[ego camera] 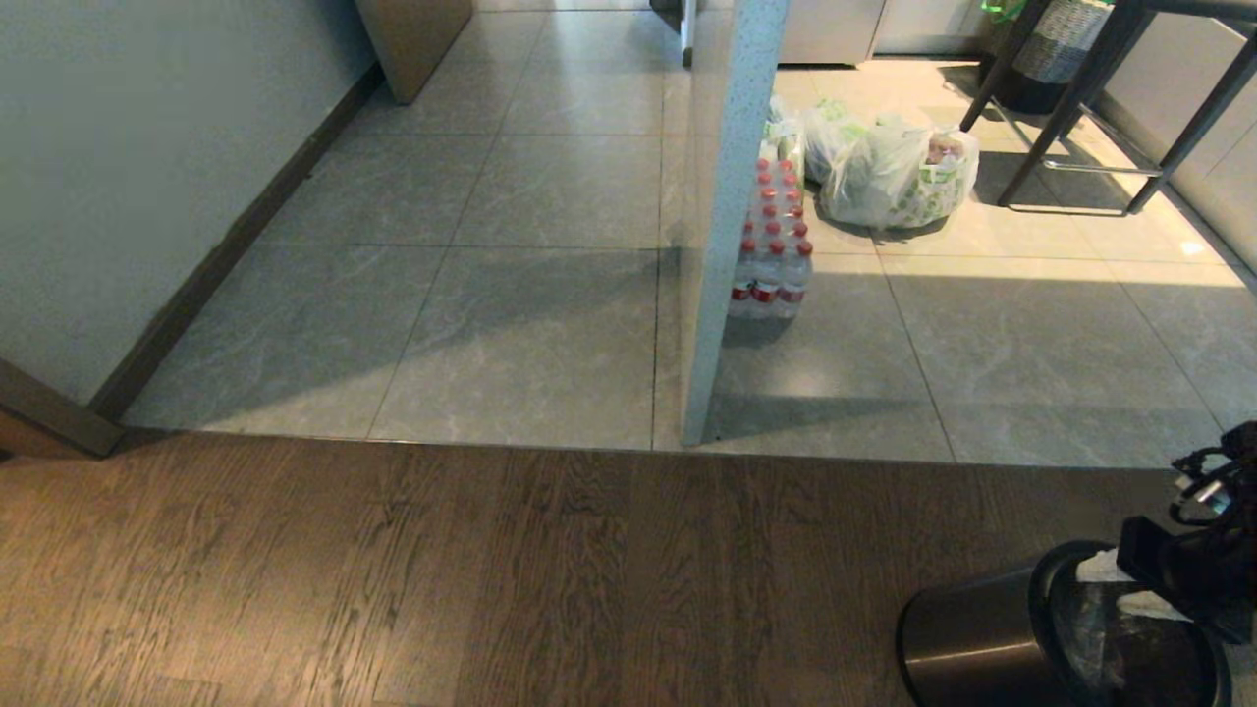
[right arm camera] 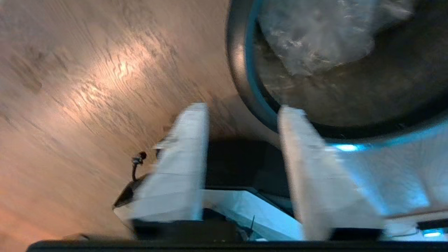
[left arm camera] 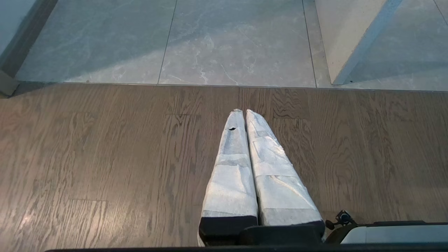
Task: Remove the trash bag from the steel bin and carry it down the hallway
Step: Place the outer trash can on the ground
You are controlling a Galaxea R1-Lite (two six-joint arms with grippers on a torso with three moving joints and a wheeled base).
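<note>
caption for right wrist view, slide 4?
Open right gripper poised at the steel bin rim, crinkled trash bag inside.

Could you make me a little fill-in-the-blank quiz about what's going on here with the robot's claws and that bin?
1. The right claw hangs over the rim of the steel ____.
2. The left claw is shut above a floor of ____.
3. Inside the bin lies a crinkled, clear ____.
4. Beside the pillar stands a pack of ____.

Missing words: bin; wood; bag; bottles
</note>
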